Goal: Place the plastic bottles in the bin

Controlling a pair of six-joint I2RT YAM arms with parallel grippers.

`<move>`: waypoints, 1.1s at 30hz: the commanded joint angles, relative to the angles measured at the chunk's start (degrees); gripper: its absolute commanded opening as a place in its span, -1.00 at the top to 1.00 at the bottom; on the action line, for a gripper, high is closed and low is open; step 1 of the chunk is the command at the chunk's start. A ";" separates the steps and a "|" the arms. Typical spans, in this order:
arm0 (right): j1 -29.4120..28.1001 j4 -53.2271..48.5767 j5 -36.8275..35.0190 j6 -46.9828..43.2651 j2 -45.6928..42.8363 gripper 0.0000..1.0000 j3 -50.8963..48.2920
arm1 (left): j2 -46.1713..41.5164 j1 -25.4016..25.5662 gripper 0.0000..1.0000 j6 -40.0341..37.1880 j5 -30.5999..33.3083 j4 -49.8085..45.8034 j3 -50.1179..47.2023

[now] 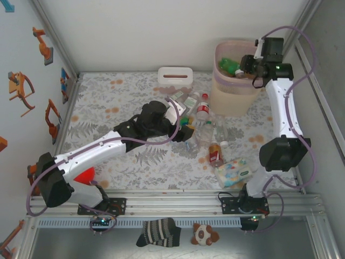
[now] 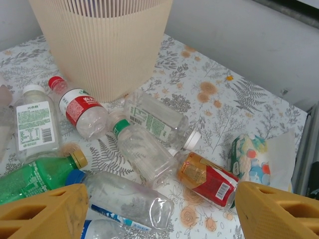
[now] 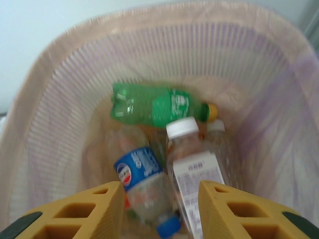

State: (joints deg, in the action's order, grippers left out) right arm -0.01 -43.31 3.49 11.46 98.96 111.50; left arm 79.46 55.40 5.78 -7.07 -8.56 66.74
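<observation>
Top view, bin: you see the bin at the far right of the table, with a green bottle lying inside it.
Top view, right arm: your right gripper hangs over the bin's mouth.
Top view, loose bottles: the plastic bottles lie in a heap on the table just in front of the bin.
Top view, left arm: your left gripper hangs high at the left edge of that heap.
Top view, other things: a white tissue box stands left of the bin, and a wipes pack lies on the near side of the heap.

Left wrist, pincer: your left gripper has its yellow fingers wide apart, with nothing gripped.
Left wrist, bottles: below it lie a blue-capped clear bottle, a green-capped clear bottle and a brown bottle with a red label. A red-labelled bottle lies close to the bin wall.
Left wrist, pack: the wipes pack lies to the right of the brown bottle.

Right wrist, pincer: your right gripper has its fingers apart, and they hold nothing.
Right wrist, bin contents: inside the bin you see the green bottle lying across, a blue-labelled bottle and a white-capped bottle.
</observation>
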 commanded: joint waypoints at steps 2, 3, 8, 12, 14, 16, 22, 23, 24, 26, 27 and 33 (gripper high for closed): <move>-0.16 -4.06 0.30 1.21 -7.47 0.14 -5.12 | 0.60 -0.55 -0.54 1.36 1.02 1.50 0.62; -0.32 -4.59 0.30 1.36 -9.10 0.14 -6.71 | 0.66 -0.64 -0.54 1.50 1.44 1.55 0.50; -1.24 -8.81 0.36 3.02 -15.36 0.14 -12.65 | 1.06 -1.23 -0.54 2.74 2.91 1.53 0.11; -2.55 -12.25 0.40 4.98 -19.53 0.15 -17.77 | 1.31 -1.51 -0.54 4.08 3.40 1.64 -0.42; -3.27 -13.56 0.81 5.96 -21.21 0.15 -20.49 | 1.40 -1.60 -0.54 4.56 3.39 1.68 -0.56; -4.29 -14.60 1.32 6.77 -22.57 0.15 -23.47 | 1.44 -1.61 -0.54 4.81 3.47 1.62 -0.73; -8.69 -15.12 -1.06 6.71 -24.03 0.14 -32.73 | 1.53 -1.78 -0.54 5.70 4.32 1.88 -0.79; -9.39 -14.53 -1.73 6.36 -23.69 0.14 -34.33 | 1.60 -1.78 -0.54 5.89 4.32 1.97 -0.80; -10.01 -13.71 -2.18 5.96 -23.40 0.14 -35.63 | 1.66 -1.87 -0.54 6.07 4.26 1.96 -0.82; -11.53 -11.79 -3.66 5.57 -22.34 0.12 -38.47 | 1.81 -1.87 -0.54 6.51 3.97 1.75 -0.69; -12.22 -10.27 -4.19 5.24 -21.86 0.11 -39.92 | 1.76 -1.87 -0.54 6.61 3.99 1.76 -0.73; -15.67 2.07 -6.34 5.11 -19.17 -0.07 -49.59 | 1.49 -2.04 -0.54 6.79 4.96 1.34 -0.73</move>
State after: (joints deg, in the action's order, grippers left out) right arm -14.85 -48.45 -0.32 16.67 78.83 64.88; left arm 80.88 53.87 11.55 -2.92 -8.16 66.61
